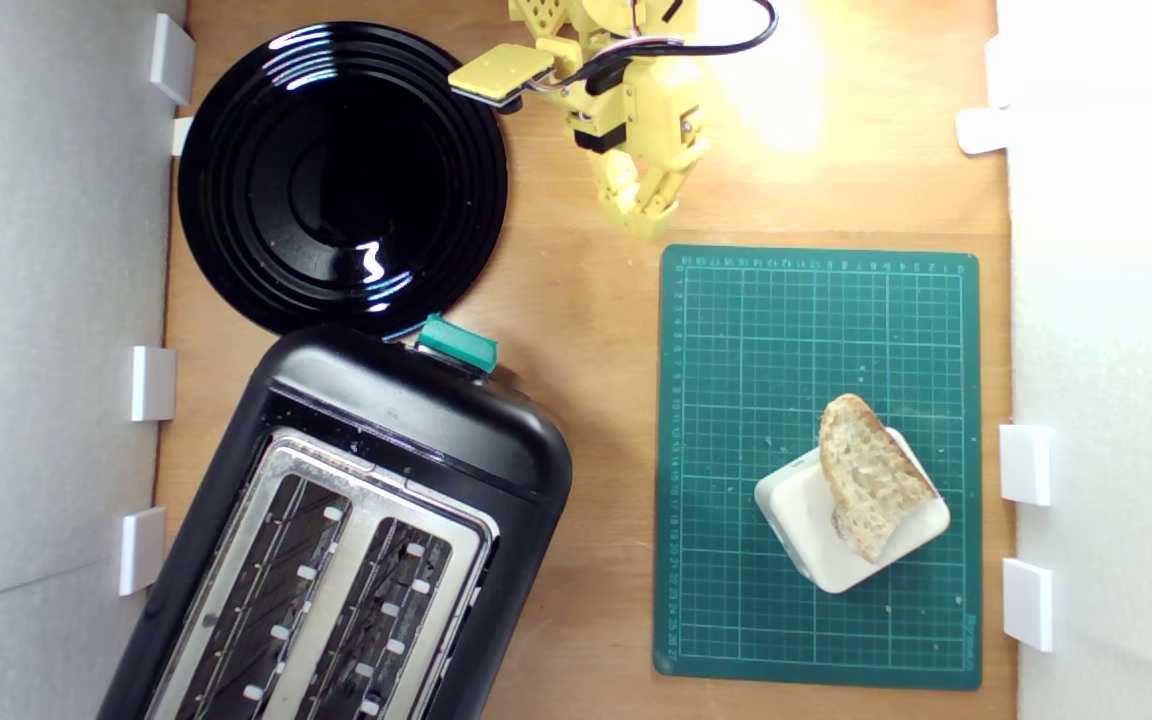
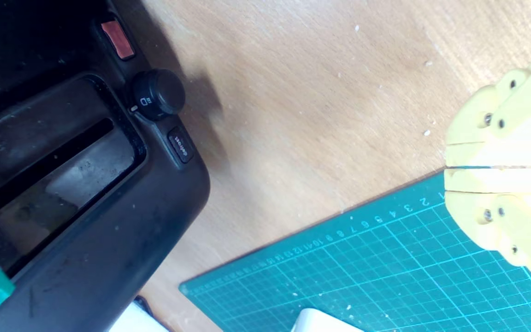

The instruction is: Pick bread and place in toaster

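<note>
The bread (image 1: 871, 475), a pale slice with a brown crust, lies across a cream-white block (image 1: 851, 520) on the green cutting mat (image 1: 816, 330) at the exterior view's right. The black toaster (image 1: 356, 540) with a silver two-slot top and a teal lever (image 1: 456, 342) fills the lower left of that view; its front panel (image 2: 76, 184) with a knob shows in the wrist view. My yellow gripper (image 1: 648, 220) hangs above the mat's far edge, well away from the bread. Its fingertips (image 2: 450, 167) are pressed together with nothing between them.
A round black plate (image 1: 341, 180) lies beside the toaster's lever end. White clips (image 1: 1026, 465) line the white walls on both sides. Bare wooden table (image 1: 596, 330) runs between toaster and mat.
</note>
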